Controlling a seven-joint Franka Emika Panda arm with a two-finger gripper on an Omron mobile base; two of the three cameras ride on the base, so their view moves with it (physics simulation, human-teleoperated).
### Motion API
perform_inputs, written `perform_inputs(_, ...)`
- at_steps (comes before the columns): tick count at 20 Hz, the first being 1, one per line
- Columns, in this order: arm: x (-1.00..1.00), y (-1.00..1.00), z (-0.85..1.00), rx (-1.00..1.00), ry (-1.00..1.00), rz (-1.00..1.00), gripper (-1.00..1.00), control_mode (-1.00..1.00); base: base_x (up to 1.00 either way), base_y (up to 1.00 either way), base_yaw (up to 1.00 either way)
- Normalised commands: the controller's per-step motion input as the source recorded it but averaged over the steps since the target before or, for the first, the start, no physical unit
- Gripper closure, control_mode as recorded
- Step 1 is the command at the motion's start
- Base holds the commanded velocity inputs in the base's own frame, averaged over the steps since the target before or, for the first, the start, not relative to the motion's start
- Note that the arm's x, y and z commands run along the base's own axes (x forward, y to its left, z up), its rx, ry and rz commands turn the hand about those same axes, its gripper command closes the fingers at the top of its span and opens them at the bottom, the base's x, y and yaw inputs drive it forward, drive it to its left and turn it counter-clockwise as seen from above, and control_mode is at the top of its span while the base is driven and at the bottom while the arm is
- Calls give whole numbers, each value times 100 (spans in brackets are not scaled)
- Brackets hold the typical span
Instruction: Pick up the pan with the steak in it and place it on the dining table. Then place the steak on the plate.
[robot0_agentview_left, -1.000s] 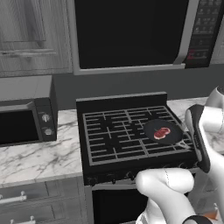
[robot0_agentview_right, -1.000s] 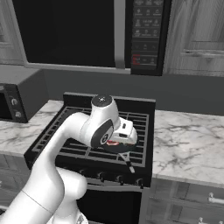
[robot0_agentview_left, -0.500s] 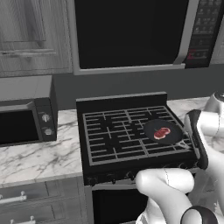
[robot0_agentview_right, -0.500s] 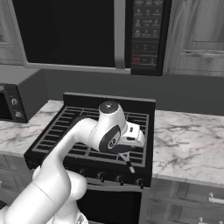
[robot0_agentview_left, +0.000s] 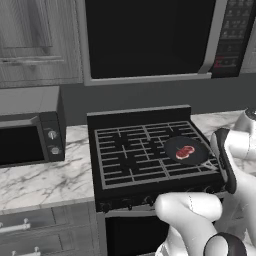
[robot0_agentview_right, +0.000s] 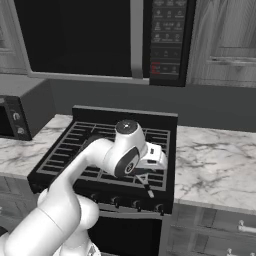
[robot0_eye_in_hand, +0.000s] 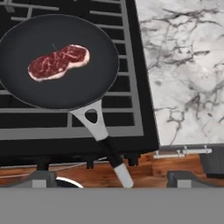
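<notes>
The claw (robot0_eye_in_hand: 109, 181) hangs with its two fingertips (robot0_eye_in_hand: 41, 178) spread wide, holding nothing, well above the handle (robot0_eye_in_hand: 107, 151). One pan (robot0_eye_in_hand: 57, 61) sits on the stove grate (robot0_agentview_left: 145, 155), at its front right corner, handle poking past the stove's front edge. One steak (robot0_eye_in_hand: 58, 61) lies flat inside it. Beyond, one microwave (robot0_agentview_left: 27, 137) stands on the marble counter (robot0_agentview_right: 215, 165).

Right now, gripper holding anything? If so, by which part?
Nothing held. The gripper is open above the pan, whose handle lies untouched well below the finger tips; the steak sits inside.
</notes>
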Motion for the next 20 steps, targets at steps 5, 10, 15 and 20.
perform_inputs(5, 11, -25, -28, -1, 2, 8, -100, -100, 0, 0, 0)
perform_inputs(10, 20, -21, -36, 0, 4, 7, -100, -100, 0, 0, 0)
perform_inputs(15, 20, -14, -40, 0, 7, 8, -100, -100, 0, 0, 0)
perform_inputs(20, 23, -10, -42, 0, 7, 7, -100, -100, 0, 0, 0)
